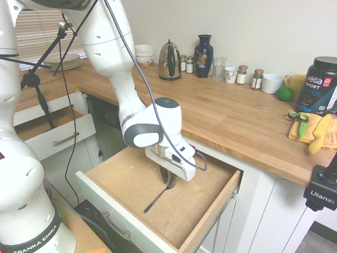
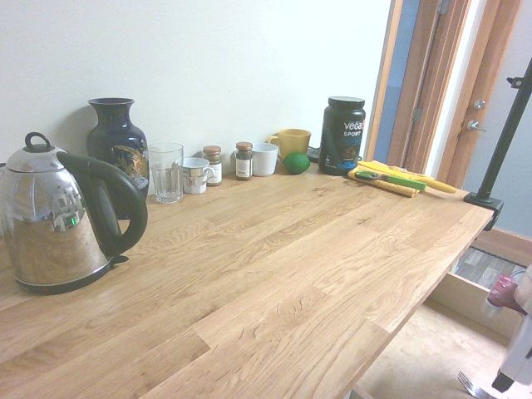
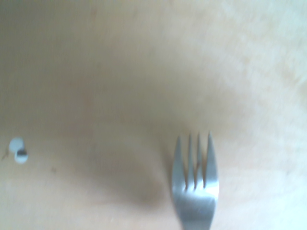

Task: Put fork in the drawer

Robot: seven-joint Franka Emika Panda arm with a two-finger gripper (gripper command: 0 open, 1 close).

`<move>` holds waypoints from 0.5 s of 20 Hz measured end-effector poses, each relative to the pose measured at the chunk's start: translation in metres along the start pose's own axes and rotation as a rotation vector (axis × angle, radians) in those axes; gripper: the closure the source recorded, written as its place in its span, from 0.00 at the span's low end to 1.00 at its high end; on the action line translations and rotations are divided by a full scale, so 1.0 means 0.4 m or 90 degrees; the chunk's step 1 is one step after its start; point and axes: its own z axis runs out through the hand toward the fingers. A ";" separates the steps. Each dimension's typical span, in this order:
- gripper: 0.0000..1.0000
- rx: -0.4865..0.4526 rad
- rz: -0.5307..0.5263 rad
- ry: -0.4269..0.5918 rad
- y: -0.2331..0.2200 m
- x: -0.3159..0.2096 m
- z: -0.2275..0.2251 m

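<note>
The wide shallow drawer (image 1: 208, 213) with the white front stands pulled open below the wooden counter, showing its bare brown board floor. My gripper (image 1: 167, 176) hangs low inside it, just opening to let go of the fork (image 1: 157, 198) near its tines. The thin handle slants down toward the drawer's front, and its tip is at or just above the floor. In the wrist view the fork's tines (image 3: 194, 179) show close over the blurred brown board. The second exterior view catches only the tines (image 2: 470, 385) and a bit of the gripper (image 2: 509, 376) at the bottom right corner.
A smaller white-fronted drawer (image 1: 55, 138) is open at the left. On the counter (image 1: 231, 121) stand a kettle (image 1: 169, 61), a dark vase (image 1: 203, 56), jars, cups, a black tub (image 1: 321, 85) and yellow cloth with scissors (image 1: 300, 122). A small round sticker (image 3: 19, 150) lies on the drawer floor.
</note>
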 end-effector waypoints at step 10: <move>0.00 0.019 0.003 0.007 -0.002 -0.009 -0.091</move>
